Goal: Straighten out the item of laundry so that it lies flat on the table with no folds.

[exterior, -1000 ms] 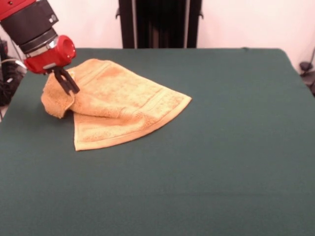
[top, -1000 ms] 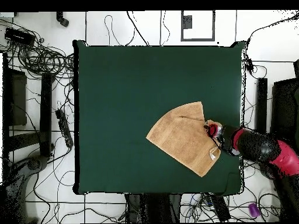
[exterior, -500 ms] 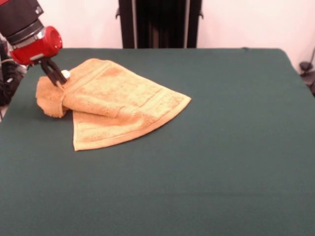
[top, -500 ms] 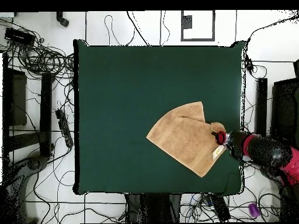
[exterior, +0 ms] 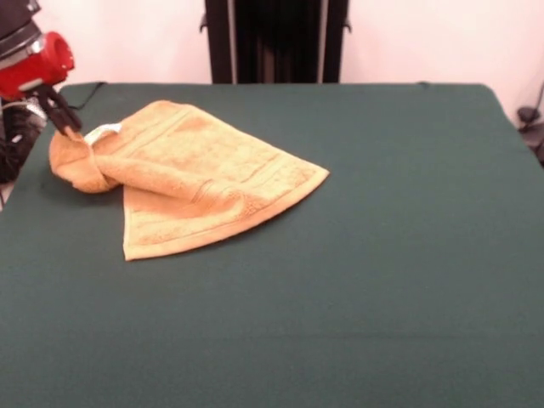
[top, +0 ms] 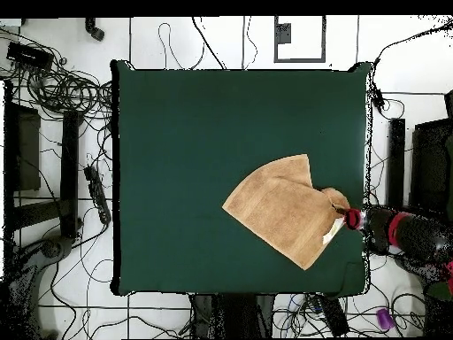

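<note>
Jaws of the gripper (exterior: 66,121) are clamped on a bunched corner of the towel (exterior: 200,174), at the left edge of the surface (exterior: 382,255) in the front view. The red gripper body sits above and to the left of the pinch point, with the arm leaving the picture at the top left.

The towel lies on the dark green surface, still folded. A rolled, gathered lump hangs at the gripped corner, and one layer overlaps another along a diagonal ridge across the cloth. A small white label (exterior: 100,132) shows just beside the gripped corner.

In the overhead view, the towel (top: 279,208) lies near the right edge of the surface (top: 195,133), and the gripper (top: 348,215) touches its right-hand corner. The remaining three corners rest on the surface.
</note>
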